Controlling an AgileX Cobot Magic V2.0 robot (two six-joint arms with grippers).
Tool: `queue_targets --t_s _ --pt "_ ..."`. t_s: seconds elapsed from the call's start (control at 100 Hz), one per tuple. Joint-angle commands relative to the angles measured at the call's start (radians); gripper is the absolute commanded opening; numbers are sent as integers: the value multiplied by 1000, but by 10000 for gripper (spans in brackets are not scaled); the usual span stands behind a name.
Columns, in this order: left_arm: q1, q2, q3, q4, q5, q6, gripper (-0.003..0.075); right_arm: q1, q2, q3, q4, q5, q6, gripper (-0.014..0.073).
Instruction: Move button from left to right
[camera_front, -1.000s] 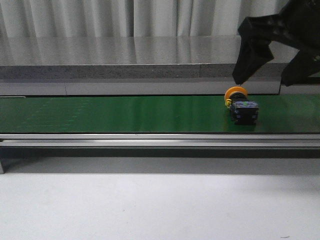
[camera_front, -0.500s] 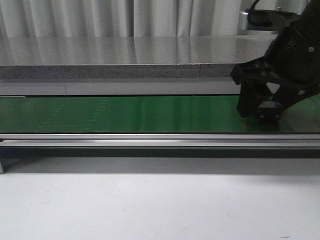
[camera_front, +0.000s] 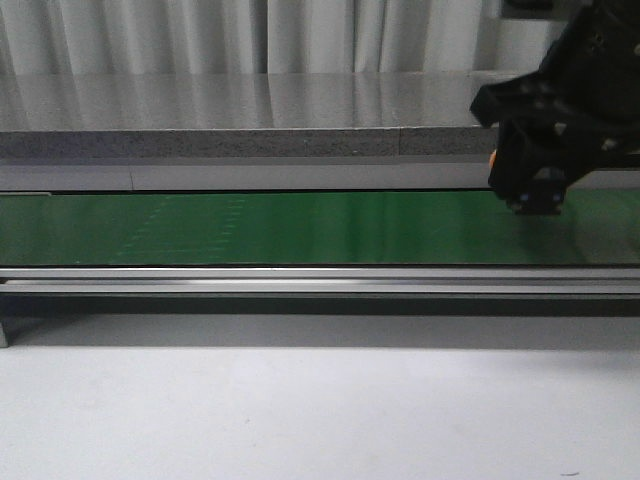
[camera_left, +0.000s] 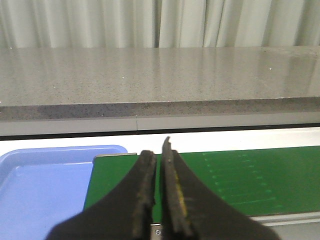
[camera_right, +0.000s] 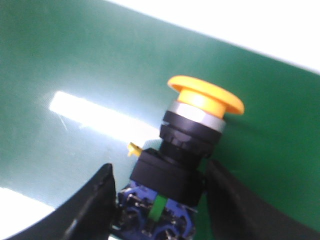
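The right tool (camera_right: 160, 200) grips the button (camera_right: 187, 150) by its black body, one finger (camera_right: 95, 205) pressed to each side, above the green belt (camera_right: 75, 65). The button's yellow-orange cap points away from the wrist camera, over a silver collar and a black neck; a small yellow tab juts from the body, and a green mark shows at its base between the fingers. A bright strip of reflected light lies across the belt beside the button.

From the front, the right tool (camera_front: 535, 195) hangs at the far right end of the belt (camera_front: 300, 228), its black bulk hiding nearly all of the button; only a sliver of orange (camera_front: 492, 157) peeks out at the tool's left edge. Whether the button touches the belt cannot be told from here. The belt runs the width of the frame inside a silver rail (camera_front: 300, 280), with a grey stone ledge (camera_front: 250, 110) and pale curtains behind it and the white worktop (camera_front: 300, 410) in front.

The left tool (camera_left: 157, 195) is clenched on nothing, its fingers almost together with only a thin slit between them. It is held back from the belt (camera_left: 240, 180), pointing level toward it, next to a blue tray (camera_left: 45, 185).
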Motion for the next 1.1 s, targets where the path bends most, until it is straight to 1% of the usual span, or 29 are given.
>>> queue_targets --t_s 0.0,0.15,0.23,0.4,0.57,0.69,0.85,0.97,1.09 --pt "-8 7 -27 -18 -71 2 5 -31 -77 -79 -48 28 -8 141" --pt "-8 7 -27 -18 -71 2 5 -112 -97 -179 -142 197 -8 141" --pt "-8 7 -27 -18 -71 2 5 -175 -99 -208 -193 226 -8 141" --pt "-8 7 -27 -18 -71 2 5 -338 -97 -217 -255 203 -11 141" --pt "-8 7 -27 -18 -71 2 5 -512 -86 -217 -255 163 -74 141" --pt "-8 7 -27 -18 -71 2 5 -615 -60 -217 -252 126 -76 141" --pt "-8 7 -27 -18 -71 2 5 -688 13 -217 -252 53 -103 141" --pt "-8 7 -27 -18 -71 2 5 -714 81 -217 -243 53 -106 141" --pt "-8 7 -27 -18 -71 2 5 -714 151 -217 -238 69 -106 141"
